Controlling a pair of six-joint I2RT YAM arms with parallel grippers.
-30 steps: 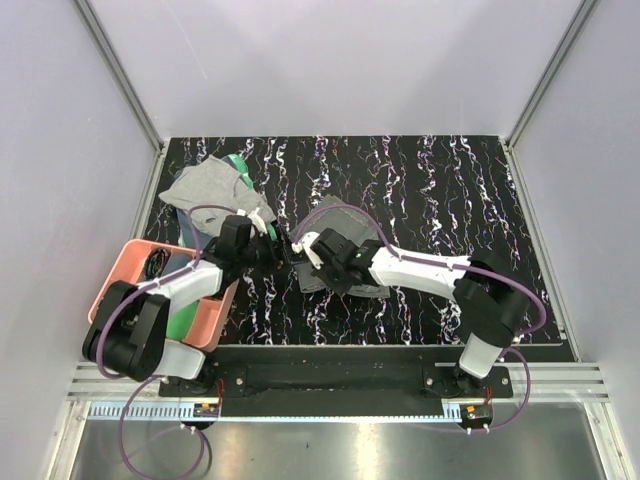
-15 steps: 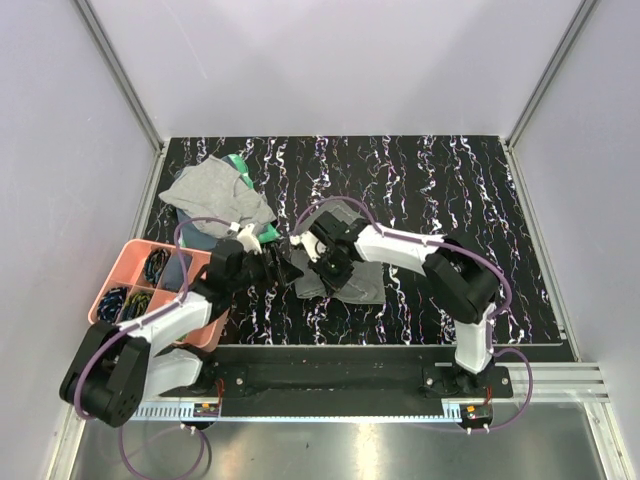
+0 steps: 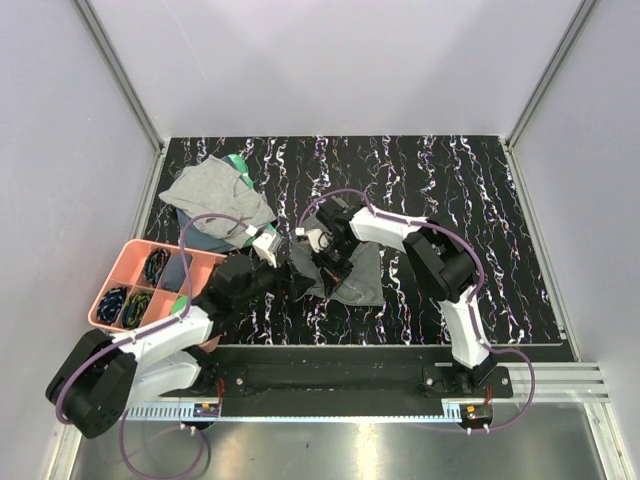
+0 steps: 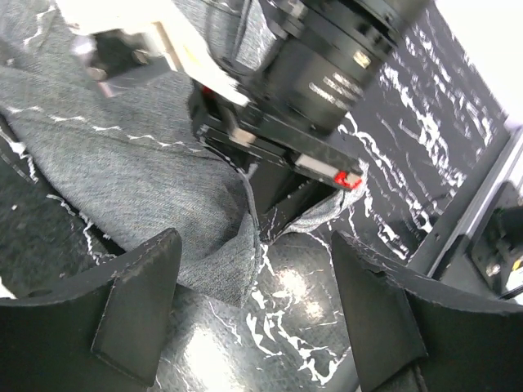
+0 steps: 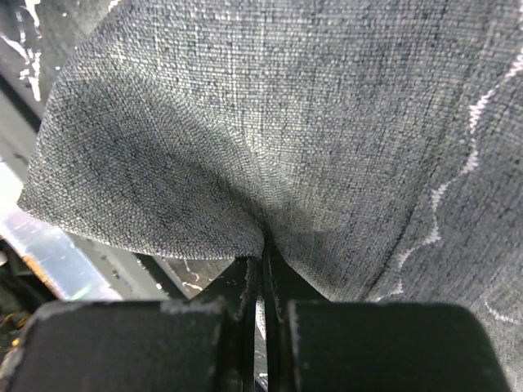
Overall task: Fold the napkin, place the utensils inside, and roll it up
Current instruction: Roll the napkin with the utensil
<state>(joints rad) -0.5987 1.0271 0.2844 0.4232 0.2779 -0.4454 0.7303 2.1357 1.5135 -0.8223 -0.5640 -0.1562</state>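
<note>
Moved: left hand (image 4: 257, 278), still open, nearer napkin (image 4: 122, 163) | right hand (image 5: 263, 253): clenched on napkin edge | step: folding | next, likely: left hand pinches loose corner, both carry it over

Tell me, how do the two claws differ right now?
The left claw stands open and empty; the right claw is shut, pinching a fold of the napkin. The left claw's fingers straddle a napkin corner without gripping; the right's press together. Both are black and meet at the napkin.
</note>
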